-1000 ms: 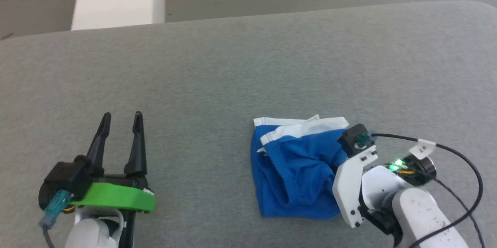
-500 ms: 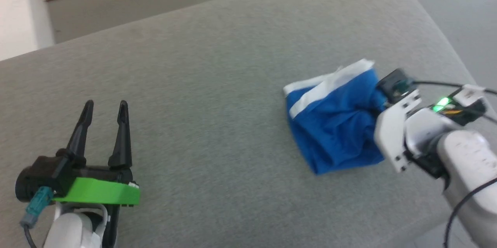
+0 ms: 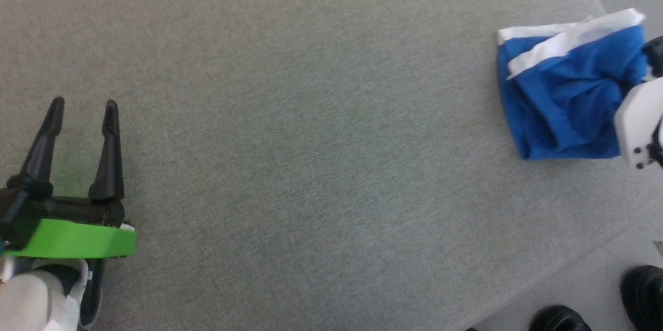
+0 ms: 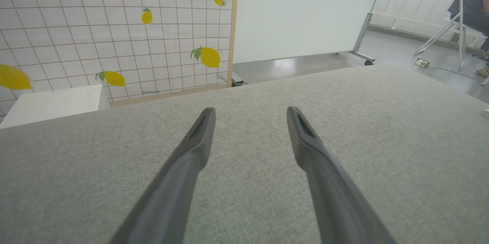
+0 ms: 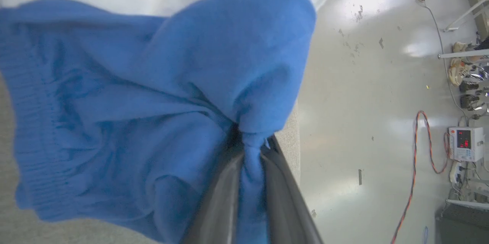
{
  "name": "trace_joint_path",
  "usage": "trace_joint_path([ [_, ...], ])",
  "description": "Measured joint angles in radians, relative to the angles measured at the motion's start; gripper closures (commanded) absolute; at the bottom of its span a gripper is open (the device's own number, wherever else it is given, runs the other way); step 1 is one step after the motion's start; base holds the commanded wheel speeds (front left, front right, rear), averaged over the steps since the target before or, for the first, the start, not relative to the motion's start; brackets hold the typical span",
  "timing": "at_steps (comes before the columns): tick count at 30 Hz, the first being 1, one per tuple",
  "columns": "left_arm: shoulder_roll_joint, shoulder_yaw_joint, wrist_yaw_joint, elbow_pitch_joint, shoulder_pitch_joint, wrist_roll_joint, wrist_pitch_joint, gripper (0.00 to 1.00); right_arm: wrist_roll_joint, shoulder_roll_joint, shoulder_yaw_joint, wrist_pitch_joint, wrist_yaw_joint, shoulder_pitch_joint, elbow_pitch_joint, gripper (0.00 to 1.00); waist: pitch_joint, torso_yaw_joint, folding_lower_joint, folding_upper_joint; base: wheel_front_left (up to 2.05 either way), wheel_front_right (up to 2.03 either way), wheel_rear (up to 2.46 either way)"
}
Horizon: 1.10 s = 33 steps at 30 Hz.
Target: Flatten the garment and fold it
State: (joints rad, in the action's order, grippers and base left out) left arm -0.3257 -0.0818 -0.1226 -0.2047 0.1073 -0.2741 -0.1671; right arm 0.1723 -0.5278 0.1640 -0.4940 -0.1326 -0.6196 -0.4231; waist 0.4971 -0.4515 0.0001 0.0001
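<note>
The garment (image 3: 564,92), bright blue shorts with white trim, lies bunched at the far right of the grey table (image 3: 311,139), close to its right edge. In the right wrist view my right gripper (image 5: 250,144) is shut on a pinched fold of the garment (image 5: 153,95), blue cloth squeezed between its two dark fingers. The gripper's white mount (image 3: 639,124) shows at the head view's right border, against the cloth. My left gripper (image 3: 82,108) hovers open over bare table at the lower left, far from the garment; the left wrist view shows its fingers (image 4: 183,167) spread with nothing between them.
The table's right edge (image 3: 595,248) drops to a pale floor where a person's black shoes (image 3: 562,318) stand. Beyond the table's far side stand a lemon-patterned screen (image 4: 114,26), a white panel (image 4: 301,11) and a white box (image 4: 49,102). Cables and a device (image 5: 464,143) lie on the floor.
The head camera has swung, so the whole picture has shifted and the garment now sits at the right border. The garment looks drawn toward the table's right edge with my right gripper.
</note>
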Motion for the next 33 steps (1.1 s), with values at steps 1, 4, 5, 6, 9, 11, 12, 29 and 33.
trace_joint_path([
  [1,-0.004,-0.003,0.0,-0.007,0.0,0.0,0.007,0.0,-0.01,0.002,-0.021,0.004,0.0,-0.002,-0.011,1.0,0.013,0.002,0.0,0.0,0.0,0.0,0.0],
  [4,-0.019,-0.011,0.0,-0.027,-0.003,0.0,0.017,0.0,-0.051,0.02,-0.103,0.02,0.0,-0.007,-0.05,1.0,0.056,0.01,0.0,0.0,0.0,0.0,0.0],
  [5,-0.022,-0.012,0.0,-0.034,-0.003,-0.001,0.018,0.0,-0.068,0.029,-0.129,0.028,0.0,-0.01,-0.063,1.0,0.069,0.014,0.0,0.0,0.0,0.0,0.0],
  [6,-0.024,-0.011,0.0,-0.04,-0.003,-0.003,0.022,0.0,-0.082,0.037,-0.155,0.042,0.0,-0.013,-0.07,1.0,0.081,0.018,0.0,0.0,0.0,0.0,0.0],
  [9,-0.029,-0.007,0.0,-0.057,-0.004,-0.006,0.029,0.0,-0.132,0.055,-0.221,0.084,0.0,-0.018,-0.091,0.0,0.107,0.031,0.0,0.0,0.0,0.0,0.0],
  [11,-0.034,-0.006,0.0,-0.065,-0.004,-0.007,0.03,0.0,-0.152,0.064,-0.263,0.112,0.0,-0.022,-0.108,0.0,0.117,0.04,0.0001,0.0,0.0,0.0,0.0],
  [12,-0.036,-0.005,0.0,-0.067,-0.004,-0.007,0.031,0.0,-0.166,0.066,-0.281,0.126,0.0,-0.024,-0.116,0.0,0.121,0.045,0.0,0.0,0.0,0.0,0.0],
  [29,0.028,0.043,0.031,0.074,0.002,-0.007,-0.048,0.0,-0.09,0.103,-0.312,0.528,0.0,-0.084,0.075,0.0,0.005,0.09,0.0,0.0,0.0,0.0,0.0],
  [33,0.063,0.053,0.046,0.116,0.014,-0.007,-0.07,0.0,-0.052,0.169,-0.307,0.564,0.0,-0.071,0.219,0.0,-0.056,0.117,0.0,0.0,0.0,0.0,0.0],
])
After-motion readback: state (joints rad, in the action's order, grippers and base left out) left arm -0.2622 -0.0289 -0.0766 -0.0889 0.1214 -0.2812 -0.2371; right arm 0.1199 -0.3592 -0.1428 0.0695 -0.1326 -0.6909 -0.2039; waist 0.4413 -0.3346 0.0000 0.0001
